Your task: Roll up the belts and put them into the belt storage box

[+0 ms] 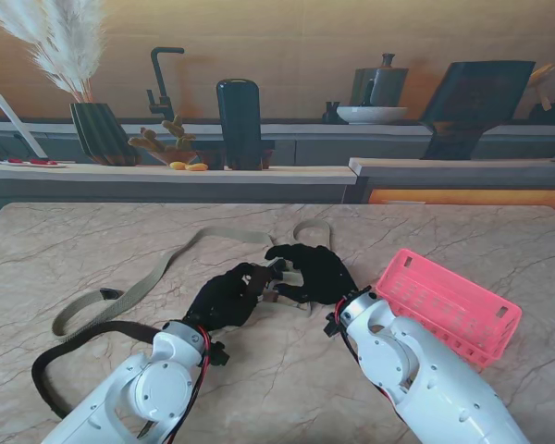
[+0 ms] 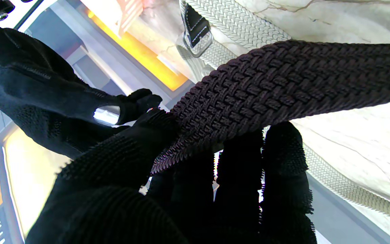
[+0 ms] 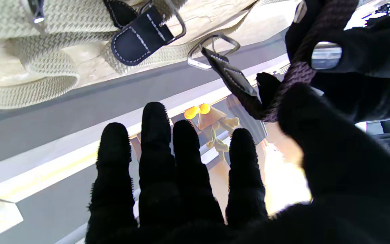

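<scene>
The left hand (image 1: 227, 298) grips the dark brown braided belt (image 2: 283, 84) at table centre. The right hand (image 1: 316, 273) is open beside its buckle end. The pink plastic storage basket (image 1: 449, 305) sits right, the beige woven belt (image 1: 166, 268) runs from the left to the centre.

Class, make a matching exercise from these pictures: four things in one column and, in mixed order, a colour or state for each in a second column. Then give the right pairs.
Things
1. dark belt
2. pale belt
3. basket
4. table

Descriptions
A. pink, on the table at the right
B. held in the left hand, near the right hand
C. marble-patterned top
D. lying loose on the table

Pairs: 1-B, 2-D, 3-A, 4-C
</scene>
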Available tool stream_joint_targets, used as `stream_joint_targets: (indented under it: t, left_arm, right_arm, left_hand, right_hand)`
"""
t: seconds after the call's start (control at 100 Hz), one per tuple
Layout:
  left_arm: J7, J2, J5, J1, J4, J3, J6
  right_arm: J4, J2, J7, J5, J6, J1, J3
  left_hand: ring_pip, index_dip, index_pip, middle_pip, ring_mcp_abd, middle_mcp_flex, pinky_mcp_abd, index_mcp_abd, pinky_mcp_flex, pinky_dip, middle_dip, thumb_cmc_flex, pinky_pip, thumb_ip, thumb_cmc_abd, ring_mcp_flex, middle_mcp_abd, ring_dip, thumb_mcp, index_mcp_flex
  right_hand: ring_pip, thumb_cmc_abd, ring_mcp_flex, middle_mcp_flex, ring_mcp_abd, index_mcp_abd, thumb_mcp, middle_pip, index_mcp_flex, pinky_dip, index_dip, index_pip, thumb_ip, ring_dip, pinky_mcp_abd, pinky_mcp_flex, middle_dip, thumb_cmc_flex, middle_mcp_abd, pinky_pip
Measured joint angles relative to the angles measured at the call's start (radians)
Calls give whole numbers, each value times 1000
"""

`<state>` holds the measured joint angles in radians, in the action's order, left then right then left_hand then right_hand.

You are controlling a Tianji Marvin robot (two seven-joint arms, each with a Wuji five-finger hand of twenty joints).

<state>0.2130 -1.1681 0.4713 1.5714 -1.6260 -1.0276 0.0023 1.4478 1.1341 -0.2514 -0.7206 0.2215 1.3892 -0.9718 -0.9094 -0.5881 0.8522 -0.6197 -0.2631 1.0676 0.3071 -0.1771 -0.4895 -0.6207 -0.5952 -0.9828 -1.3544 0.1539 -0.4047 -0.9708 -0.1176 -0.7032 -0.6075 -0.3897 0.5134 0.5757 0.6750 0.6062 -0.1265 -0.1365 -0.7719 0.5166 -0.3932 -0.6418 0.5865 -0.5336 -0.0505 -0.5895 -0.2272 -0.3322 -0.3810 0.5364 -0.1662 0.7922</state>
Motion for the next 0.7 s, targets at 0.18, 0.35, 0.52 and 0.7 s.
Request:
stream_joint_targets:
  t: [0.18,0.35,0.52,0.7]
  left_arm:
    - [-12,4,11,1,0,1,-15]
    - [-21,6,7,1,-1,3,-25]
    - [-18,7,8,1,-1,3,-17]
    - [-2,6,33,3,-5,6,27]
  right_arm:
    - [-2,-2,62,59,-13,-21,30]
    - [-55,9,31,68,-14,-67,77]
    - [-86,21,21,118,7,-85,90]
    - [-87,23,4,96,10,-86,90]
  left_hand:
    - [9,-13,15,0,0,0,0,0,0,0,0,0,0,0,0,0,0,0,0,0]
    - [9,-13,16,0,0,0,0,0,0,1,0,0,0,0,0,0,0,0,0,0]
    - [10,-9,56,0,0,0,0,-9,0,1,0,0,1,0,0,0,0,0,0,-1]
    - [10,-13,68,0,0,-1,0,41,2,1,0,0,2,0,0,12,0,0,0,-4]
  right_hand:
    - [0,13,0,7,0,28,-7,2,-2,0,-22,-1,-5,0,0,0,0,-23,1,-1]
    - [0,-12,3,107,1,-41,-7,10,-93,0,-28,-67,-12,0,2,-13,2,73,31,-1]
    - [22,-23,90,379,15,-38,106,39,-214,1,-210,-238,-108,0,2,-39,-9,189,92,3]
    - [51,-36,143,456,18,-8,103,48,-273,1,-235,-250,-108,-1,2,-56,-17,200,99,16]
